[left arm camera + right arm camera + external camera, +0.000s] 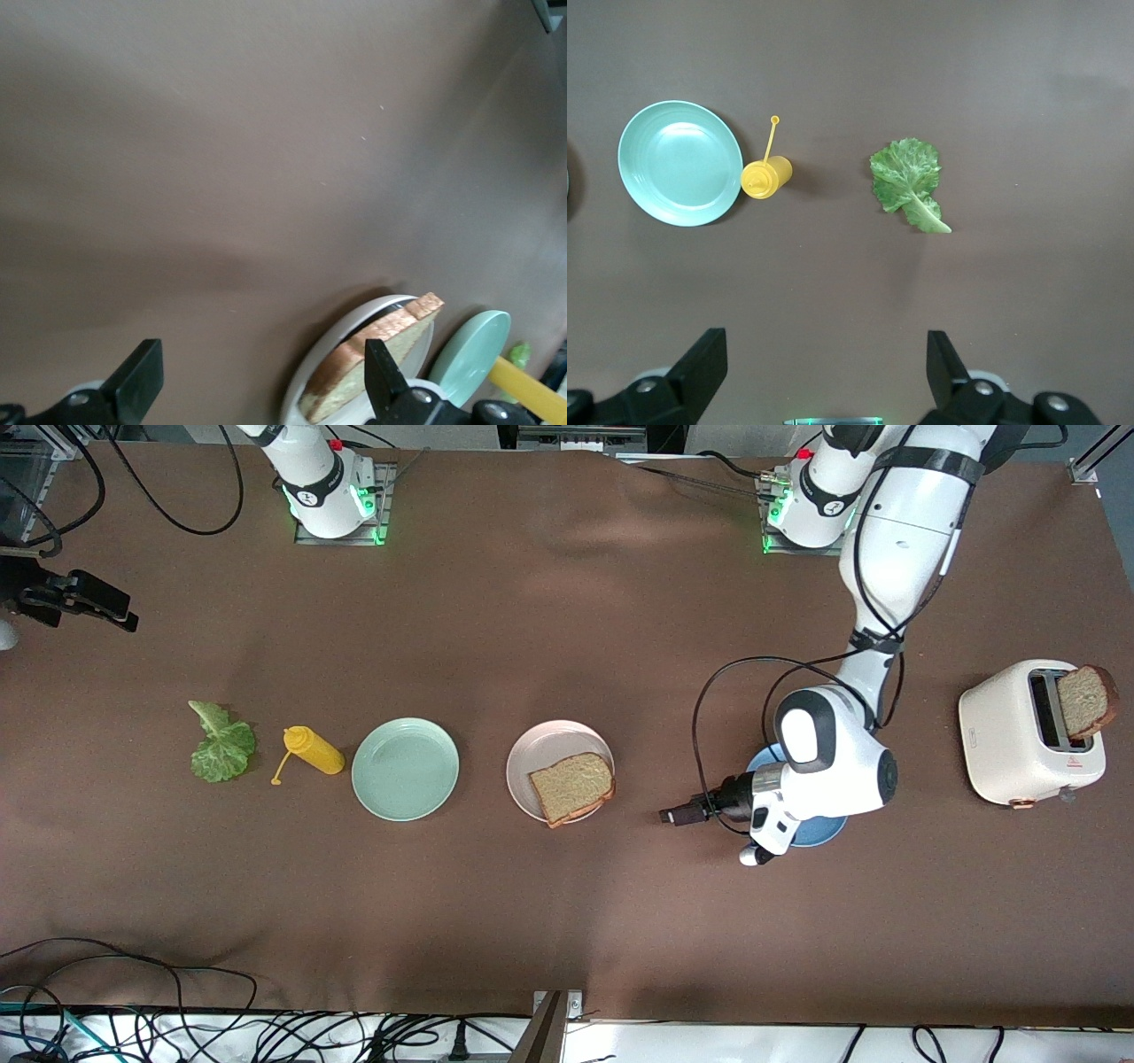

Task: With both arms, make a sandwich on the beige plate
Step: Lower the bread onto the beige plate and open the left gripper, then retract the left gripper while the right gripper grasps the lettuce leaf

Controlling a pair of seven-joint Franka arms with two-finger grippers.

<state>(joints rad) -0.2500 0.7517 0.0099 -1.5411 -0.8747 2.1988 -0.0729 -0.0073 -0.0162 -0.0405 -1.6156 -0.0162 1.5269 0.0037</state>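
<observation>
One brown bread slice [573,786] lies on the beige plate [532,755], overhanging the rim on the side nearer the front camera. My left gripper [667,816] hangs open and empty, low over the table between that plate and a blue plate [819,833], fingers pointing toward the bread. In the left wrist view the slice [372,359] and beige plate [332,354] show past one of its fingers [379,363]. A second slice [1085,701] stands in the toaster [1019,735]. A green lettuce leaf [220,744] lies at the right arm's end. My right gripper [824,354] waits open, high over the table.
A mint-green plate [405,768] sits beside the beige plate, with a yellow squeeze bottle [314,750] standing between it and the lettuce. The left arm's wrist covers most of the blue plate. The black gripper fingers show at the table's edge at the right arm's end.
</observation>
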